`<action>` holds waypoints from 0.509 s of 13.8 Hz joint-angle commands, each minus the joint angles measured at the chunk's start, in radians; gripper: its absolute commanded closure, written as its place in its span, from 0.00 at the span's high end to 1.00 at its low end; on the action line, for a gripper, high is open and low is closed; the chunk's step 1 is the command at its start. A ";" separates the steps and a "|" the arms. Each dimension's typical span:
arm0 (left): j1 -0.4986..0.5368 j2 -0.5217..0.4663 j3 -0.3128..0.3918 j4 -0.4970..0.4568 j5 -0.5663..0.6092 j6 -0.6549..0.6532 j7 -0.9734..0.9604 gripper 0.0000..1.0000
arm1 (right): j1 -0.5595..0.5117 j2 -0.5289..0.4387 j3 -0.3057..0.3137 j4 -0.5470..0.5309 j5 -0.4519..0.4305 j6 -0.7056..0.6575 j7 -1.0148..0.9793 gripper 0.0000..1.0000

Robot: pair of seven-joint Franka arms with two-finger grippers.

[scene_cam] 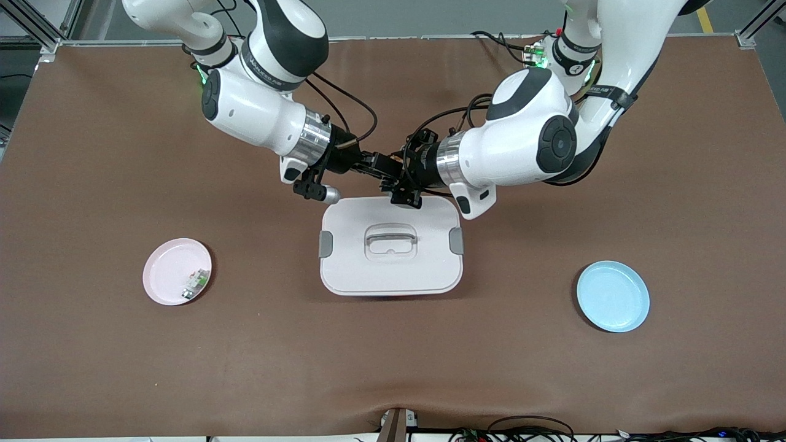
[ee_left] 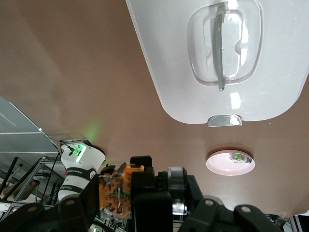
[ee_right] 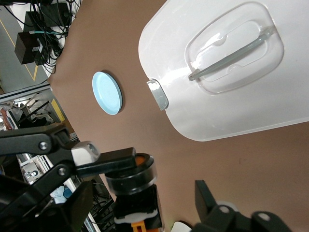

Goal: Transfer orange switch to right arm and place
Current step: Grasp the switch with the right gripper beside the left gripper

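The orange switch is up in the air over the edge of the white lidded box that lies toward the robots' bases. Its orange-marked body shows in the left wrist view. My left gripper is shut on the switch and holds it level. My right gripper meets it there, open. Its fingers stand on either side of the switch's black body without touching. In the front view the switch is hidden among the black fingers.
A pink plate with a small green-and-white part lies toward the right arm's end of the table. A light blue plate lies toward the left arm's end. The box has a recessed handle and grey clips.
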 commanded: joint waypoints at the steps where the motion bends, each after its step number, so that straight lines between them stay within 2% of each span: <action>1: -0.005 -0.003 -0.001 0.013 -0.019 0.003 -0.026 0.00 | 0.001 0.008 -0.009 0.021 0.018 -0.031 0.014 0.48; 3: -0.005 -0.003 -0.001 0.015 -0.019 0.003 -0.026 0.00 | -0.004 0.004 -0.009 0.021 0.018 -0.035 0.014 0.45; 6: -0.005 -0.002 -0.001 0.015 -0.019 0.003 -0.024 0.00 | -0.014 -0.005 -0.014 0.021 0.018 -0.067 0.014 0.45; 7: -0.005 -0.002 -0.001 0.015 -0.019 0.003 -0.024 0.05 | -0.019 -0.006 -0.014 0.021 0.018 -0.077 0.014 0.45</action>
